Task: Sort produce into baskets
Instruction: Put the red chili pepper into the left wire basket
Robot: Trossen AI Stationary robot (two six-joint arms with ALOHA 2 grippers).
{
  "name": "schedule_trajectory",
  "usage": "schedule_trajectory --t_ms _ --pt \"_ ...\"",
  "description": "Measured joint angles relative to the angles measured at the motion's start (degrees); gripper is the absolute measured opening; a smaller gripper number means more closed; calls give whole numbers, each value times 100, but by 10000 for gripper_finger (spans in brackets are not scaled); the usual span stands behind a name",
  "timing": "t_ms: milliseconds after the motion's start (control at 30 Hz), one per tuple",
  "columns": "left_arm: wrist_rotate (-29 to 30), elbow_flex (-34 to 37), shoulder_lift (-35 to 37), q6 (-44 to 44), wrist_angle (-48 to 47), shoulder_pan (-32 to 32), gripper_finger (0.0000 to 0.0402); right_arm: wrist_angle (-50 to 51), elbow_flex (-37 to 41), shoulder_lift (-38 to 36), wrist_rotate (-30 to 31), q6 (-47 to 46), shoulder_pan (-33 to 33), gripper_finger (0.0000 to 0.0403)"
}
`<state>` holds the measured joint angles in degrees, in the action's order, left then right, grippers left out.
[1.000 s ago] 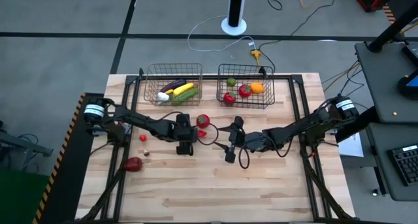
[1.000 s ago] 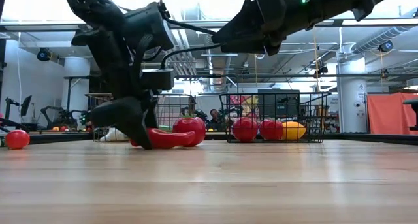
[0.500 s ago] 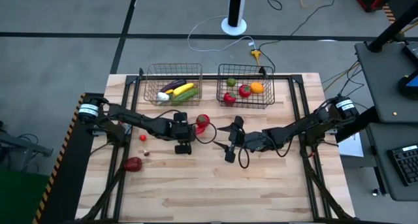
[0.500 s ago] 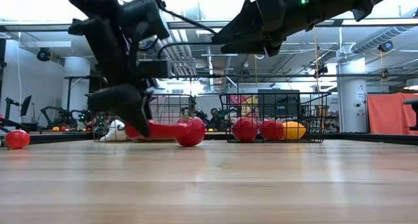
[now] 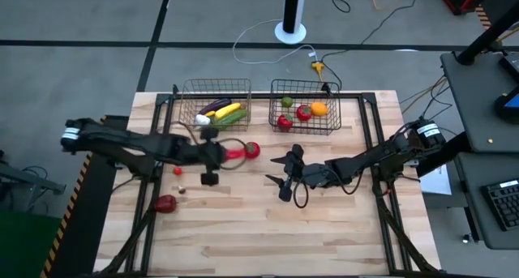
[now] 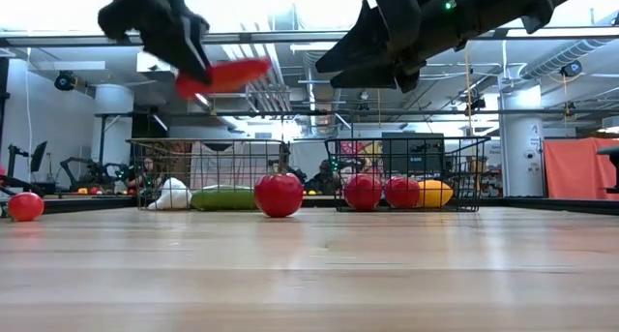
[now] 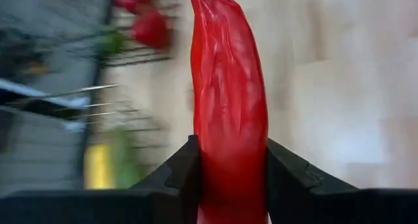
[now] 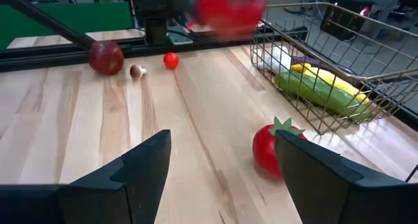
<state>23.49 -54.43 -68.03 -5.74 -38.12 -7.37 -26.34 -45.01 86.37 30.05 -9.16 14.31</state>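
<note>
My left gripper (image 5: 217,153) hangs high over the table's middle left, shut on a long red pepper (image 5: 234,153). The pepper also shows in the low view (image 6: 224,76) and the left wrist view (image 7: 228,100). A red tomato (image 5: 252,150) rests on the wood just right of it. The copper basket (image 5: 185,108) holds eggplant, corn, cucumber and garlic. The darker basket (image 5: 332,116) holds tomatoes, an orange and a green piece. My right gripper (image 5: 277,171) hovers open at the table's middle, with the tomato (image 8: 274,149) ahead of it. My left gripper pinches the red pepper by one end (image 7: 228,178) between its two fingers (image 7: 184,175). The fingers come from the table's left, slanting down, and lie along the pepper. The rest of it juts out past the fingertips toward the right, lifted clear of the table.
Near the table's front left lie a dark red round piece (image 5: 165,203), a small red tomato (image 5: 178,171) and a small brownish piece (image 5: 182,190). Both baskets stand along the far edge. A dark frame rims the table.
My left gripper has risen steeply, taking the red pepper with it. The pepper lay on the wood beside the tomato and now hangs well clear. The tomato has stayed in place.
</note>
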Motion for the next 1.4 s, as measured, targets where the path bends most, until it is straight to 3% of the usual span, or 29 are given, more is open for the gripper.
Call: schedule_trajectory --t_ms 200,400,600,767,1133,1400 --pt "299 -744 554 -714 -868 511 108 4 0 0 0 -95 0 259" --pt "189 -1201 632 -1680 -1039 1725 108 -3 0 0 0 -151 0 261" --pt "-1386 -1402 78 -2418 -1022 3459 107 -8 0 0 0 -146 -12 260" --pt "-2146 -1445 -672 -2667 -1046 4404 107 -5 0 0 0 -124 -38 256" --pt "-2185 -1569 -1971 -2863 -1099 4926 114 50 0 0 0 -69 -46 259" --pt "-2107 -1687 -2419 -2459 -1088 5027 141 114 0 0 -7 -89 -46 269"
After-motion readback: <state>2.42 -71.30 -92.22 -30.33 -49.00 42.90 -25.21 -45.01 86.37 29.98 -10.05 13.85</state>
